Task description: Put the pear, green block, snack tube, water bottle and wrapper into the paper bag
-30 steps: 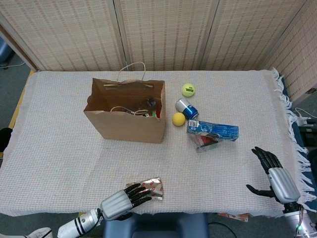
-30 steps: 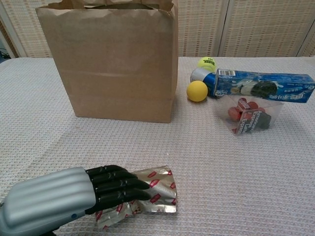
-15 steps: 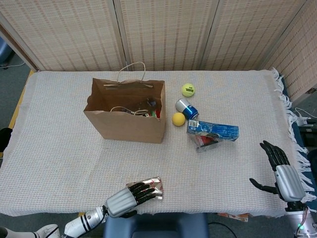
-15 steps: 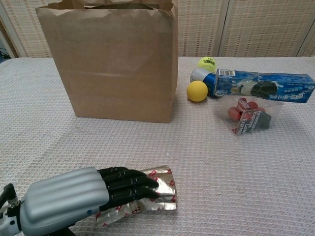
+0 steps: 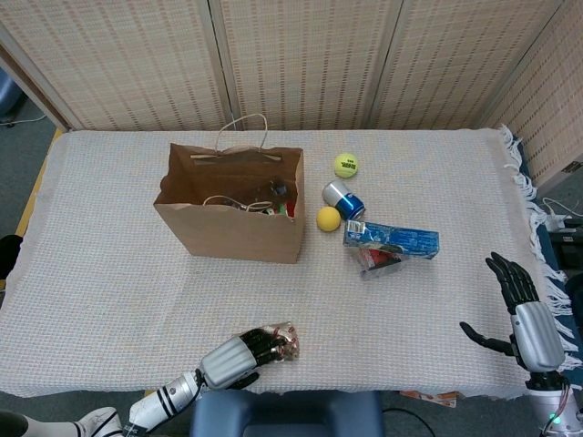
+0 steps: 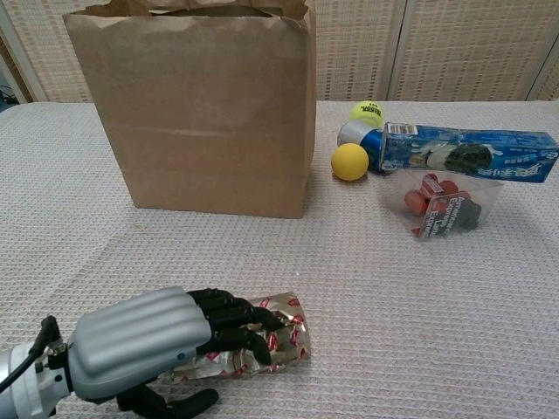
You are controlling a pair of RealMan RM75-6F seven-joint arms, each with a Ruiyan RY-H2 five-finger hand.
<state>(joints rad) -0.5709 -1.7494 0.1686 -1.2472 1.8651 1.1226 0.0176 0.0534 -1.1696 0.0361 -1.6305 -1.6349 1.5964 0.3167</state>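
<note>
The shiny silver-and-red wrapper (image 6: 281, 336) lies crumpled at the table's front edge, also seen in the head view as the wrapper (image 5: 284, 340). My left hand (image 6: 153, 345) lies on it with fingers curled down over its left part, not yet gripping it; the thumb sits below. From above, the left hand (image 5: 239, 353) sits at the near edge. The brown paper bag (image 5: 232, 218) stands open further back, well apart from the hand; some items (image 5: 271, 195) show inside, too dark to name. My right hand (image 5: 524, 309) hangs open with fingers spread at the table's right front corner, holding nothing.
Right of the bag (image 6: 201, 105) sit a yellow ball (image 6: 350, 161), a tennis ball (image 6: 368, 112), a can on its side (image 6: 356, 133), a long blue box (image 6: 467, 153) and a clear tub of red pieces (image 6: 445, 205). A fringed cloth (image 5: 109, 273) covers the table.
My left hand's fingers have curled in over the wrapper, bunching it up and drawing it slightly leftward. My right hand has drifted right and back toward the table's edge.
</note>
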